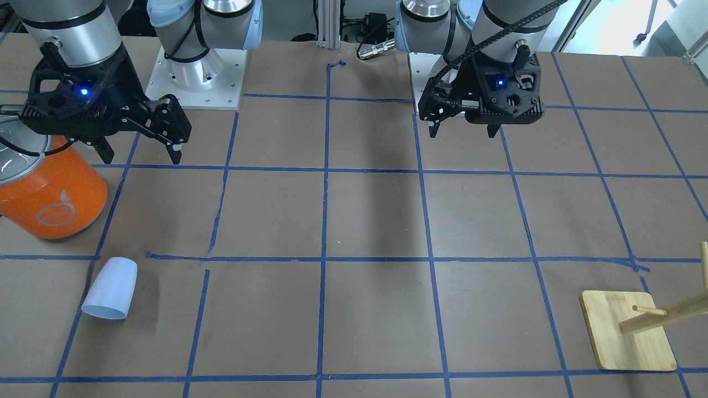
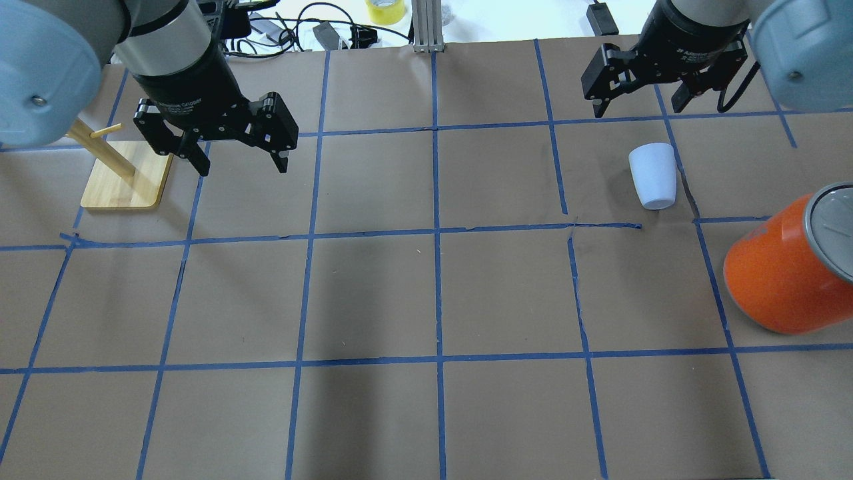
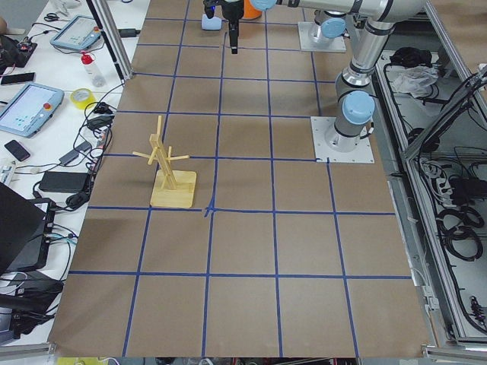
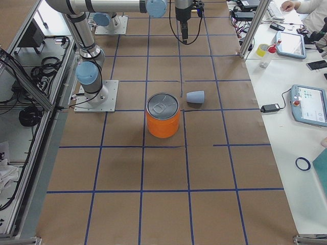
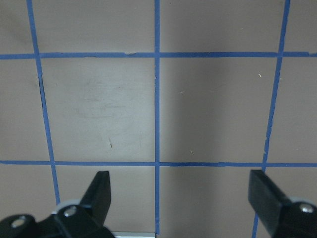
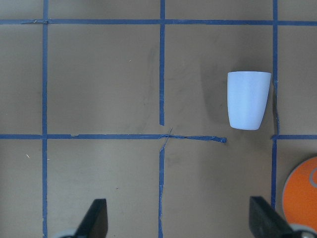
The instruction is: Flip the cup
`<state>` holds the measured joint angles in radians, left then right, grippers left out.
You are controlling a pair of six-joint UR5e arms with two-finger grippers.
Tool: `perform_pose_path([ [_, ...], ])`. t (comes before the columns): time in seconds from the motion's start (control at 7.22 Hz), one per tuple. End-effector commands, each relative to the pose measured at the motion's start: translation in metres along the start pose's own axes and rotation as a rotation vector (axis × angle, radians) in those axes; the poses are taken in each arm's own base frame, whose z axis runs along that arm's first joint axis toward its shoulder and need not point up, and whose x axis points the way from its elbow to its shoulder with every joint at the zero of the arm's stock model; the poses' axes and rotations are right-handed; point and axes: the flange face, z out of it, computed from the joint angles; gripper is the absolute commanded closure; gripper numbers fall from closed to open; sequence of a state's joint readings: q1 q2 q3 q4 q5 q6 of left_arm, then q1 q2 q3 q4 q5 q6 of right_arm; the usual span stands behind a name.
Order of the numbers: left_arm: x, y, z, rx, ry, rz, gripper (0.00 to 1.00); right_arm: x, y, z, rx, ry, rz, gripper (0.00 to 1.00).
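The cup is a small pale blue-white tumbler that lies on its side on the brown table, rim pointing away from the robot. It also shows in the front view, the right side view and the right wrist view. My right gripper is open and empty and hangs above the table, apart from the cup; it also shows in the front view. My left gripper is open and empty above the table's left half, far from the cup; its wrist view shows only bare table.
A large orange can with a silver lid stands near the cup, on the robot's right. A wooden peg stand on a square base sits beside the left gripper. Blue tape lines grid the table.
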<state>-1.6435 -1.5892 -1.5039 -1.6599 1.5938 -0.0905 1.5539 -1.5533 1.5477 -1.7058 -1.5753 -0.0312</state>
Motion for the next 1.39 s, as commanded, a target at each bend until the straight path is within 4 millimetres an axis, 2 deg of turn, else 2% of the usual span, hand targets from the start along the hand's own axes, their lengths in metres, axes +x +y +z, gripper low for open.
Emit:
perform_pose_path([
  [0.0, 0.0, 0.0, 0.0, -0.001, 0.0, 0.001, 0.0, 0.0, 0.0, 0.001, -0.003, 0.002, 0.004, 0.0],
  [0.55, 0.0, 0.0, 0.001, -0.002, 0.0, 0.001, 0.0, 0.0, -0.002, 0.003, -0.001, 0.002, 0.004, 0.0],
  [0.83, 0.0, 0.0, 0.0, -0.001, 0.0, -0.001, 0.0, 0.006, -0.013, 0.018, -0.01, 0.004, 0.012, 0.0],
  [0.97, 0.0, 0.0, 0.0, -0.001, 0.0, 0.001, 0.0, 0.008, -0.02, 0.021, 0.012, 0.016, 0.019, 0.0],
  [1.25, 0.001, 0.0, 0.0, -0.001, 0.001, 0.001, 0.0, 0.009, -0.02, 0.022, 0.01, 0.022, 0.005, 0.0],
])
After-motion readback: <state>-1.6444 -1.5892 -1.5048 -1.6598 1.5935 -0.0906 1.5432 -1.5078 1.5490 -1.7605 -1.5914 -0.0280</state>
